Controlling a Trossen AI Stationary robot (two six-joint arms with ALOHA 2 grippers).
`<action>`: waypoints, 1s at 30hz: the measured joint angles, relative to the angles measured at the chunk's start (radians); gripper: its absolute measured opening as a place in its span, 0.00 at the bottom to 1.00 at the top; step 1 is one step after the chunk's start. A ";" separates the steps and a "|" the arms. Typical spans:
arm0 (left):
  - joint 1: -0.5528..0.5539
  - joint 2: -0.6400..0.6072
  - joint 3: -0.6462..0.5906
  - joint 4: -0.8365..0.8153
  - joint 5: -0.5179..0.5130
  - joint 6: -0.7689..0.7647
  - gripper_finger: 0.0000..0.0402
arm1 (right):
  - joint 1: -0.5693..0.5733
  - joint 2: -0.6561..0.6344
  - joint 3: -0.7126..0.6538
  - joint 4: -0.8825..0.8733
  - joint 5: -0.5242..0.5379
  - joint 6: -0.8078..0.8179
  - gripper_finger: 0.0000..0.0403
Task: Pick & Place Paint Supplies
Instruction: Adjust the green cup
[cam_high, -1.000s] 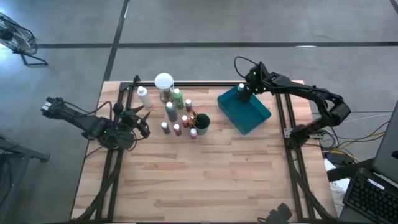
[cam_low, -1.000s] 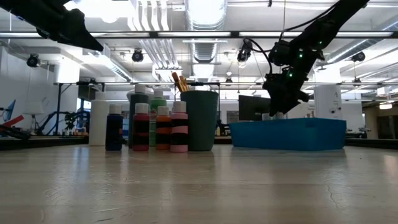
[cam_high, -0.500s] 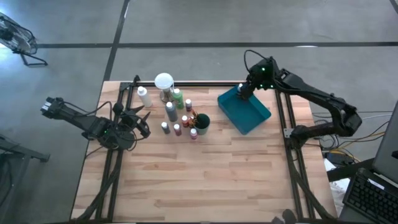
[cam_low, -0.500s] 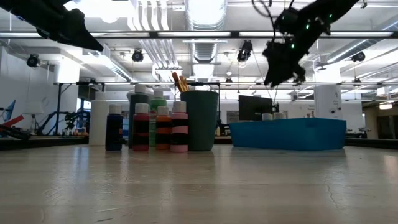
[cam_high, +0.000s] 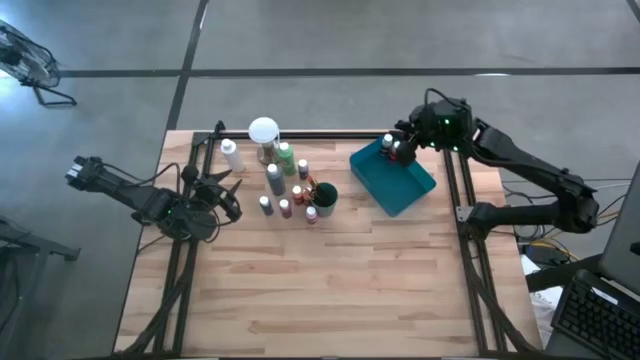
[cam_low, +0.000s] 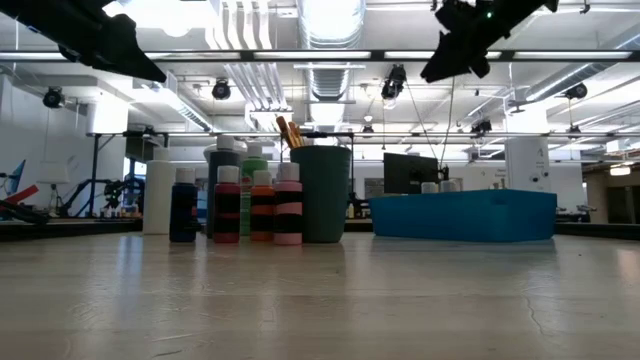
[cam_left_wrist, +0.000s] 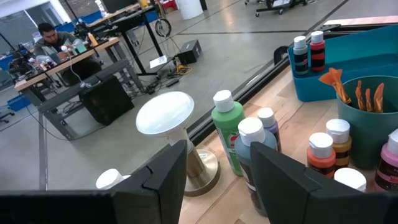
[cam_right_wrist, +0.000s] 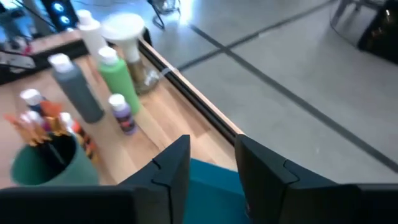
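Small white-capped paint bottles (cam_high: 284, 184) stand in a cluster at the table's far middle. Among them are a green bottle (cam_left_wrist: 227, 134) and a grey bottle (cam_left_wrist: 254, 155). Beside them a dark green cup (cam_high: 322, 197) holds brushes (cam_left_wrist: 359, 94). Two more bottles (cam_left_wrist: 309, 53) stand in the far corner of the teal tray (cam_high: 400, 185). My right gripper (cam_high: 402, 147) hangs high above that corner. It is open, with nothing between its fingers (cam_right_wrist: 177, 168). My left gripper (cam_high: 228, 195) waits left of the cluster, also open and holding nothing (cam_left_wrist: 217, 174).
A round white-topped object on a metal base (cam_high: 264, 130) and a taller white bottle (cam_high: 231, 155) stand at the far edge behind the cluster. Black frame rails run along the table's far, left and right sides. The near half of the wooden table (cam_high: 330, 290) is bare.
My right gripper has risen out of the tray's far corner, well above the bottles standing there. It has tipped nearer to level. The bottles in the tray have stayed upright where they were.
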 joint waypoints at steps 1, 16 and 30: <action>0.000 0.000 0.000 0.000 0.000 0.000 0.45 | 0.009 -0.004 0.001 0.000 0.000 0.000 0.28; 0.000 0.000 0.000 0.000 0.000 0.000 0.45 | 0.145 0.005 -0.008 0.006 0.000 0.028 0.10; 0.000 0.000 0.000 0.000 0.000 0.000 0.45 | 0.430 0.233 0.070 -0.030 -0.108 -0.232 0.14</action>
